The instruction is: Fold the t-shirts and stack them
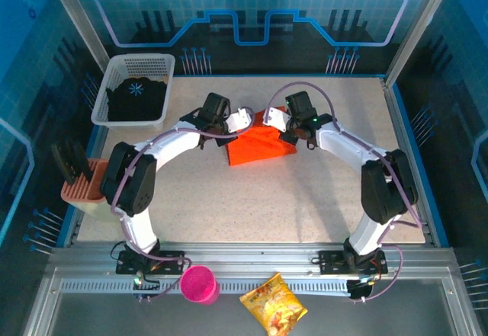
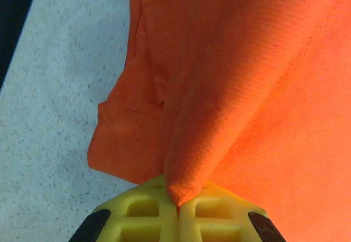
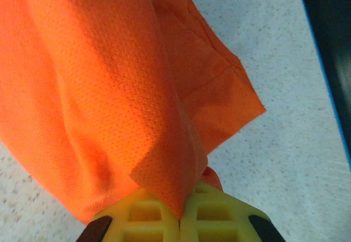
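Observation:
The bright-orange t-shirt (image 1: 259,145) lies partly folded at the table's centre back, its far edge lifted between both arms. My left gripper (image 1: 242,119) is shut on the shirt's left far corner; in the left wrist view the orange cloth (image 2: 230,88) runs down into the closed yellow fingers (image 2: 142,212). My right gripper (image 1: 284,120) is shut on the right far corner, where the orange fabric (image 3: 109,88) is pinched between the yellow fingers (image 3: 216,214). The black t-shirt (image 1: 137,98) with the pale-blue snowflake print sits bundled in the basket.
The white mesh basket (image 1: 139,63) stands at the back left. An orange-pink rack (image 1: 82,187) sits off the table's left edge. A pink cup (image 1: 200,284) and a yellow snack bag (image 1: 273,304) lie on the metal rail in front. Speckled table (image 1: 259,206) stretches out in front of the shirt.

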Tool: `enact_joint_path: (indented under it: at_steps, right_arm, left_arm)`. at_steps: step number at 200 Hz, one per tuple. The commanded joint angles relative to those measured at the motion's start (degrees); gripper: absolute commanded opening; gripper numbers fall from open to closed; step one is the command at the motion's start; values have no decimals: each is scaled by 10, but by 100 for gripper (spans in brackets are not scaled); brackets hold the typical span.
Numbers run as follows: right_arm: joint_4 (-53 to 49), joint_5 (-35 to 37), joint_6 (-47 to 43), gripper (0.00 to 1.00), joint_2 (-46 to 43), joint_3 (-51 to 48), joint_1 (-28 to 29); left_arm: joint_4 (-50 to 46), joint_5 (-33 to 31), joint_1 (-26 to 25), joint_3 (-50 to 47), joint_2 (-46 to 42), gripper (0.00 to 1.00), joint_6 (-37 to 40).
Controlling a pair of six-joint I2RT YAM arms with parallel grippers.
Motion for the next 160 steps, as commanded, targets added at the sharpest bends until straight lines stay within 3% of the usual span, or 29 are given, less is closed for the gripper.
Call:
enact_joint_path:
  at_steps: [1, 40, 88, 160]
  right_arm:
    - [48, 1, 30, 0, 15, 1, -6]
    - [46, 10, 36, 0, -65, -48, 0]
    - [-20, -2, 52, 0, -226, -130, 36]
    - [-125, 67, 177, 0, -481, -297, 203]
  left_arm:
    - [-6, 0, 9, 15, 10, 0, -22]
    - [-12, 11, -8, -29, -73, 0, -45]
    - [-88, -22, -77, -96, -195, 0, -41]
    - [-115, -125, -227, -249, -372, 0, -162]
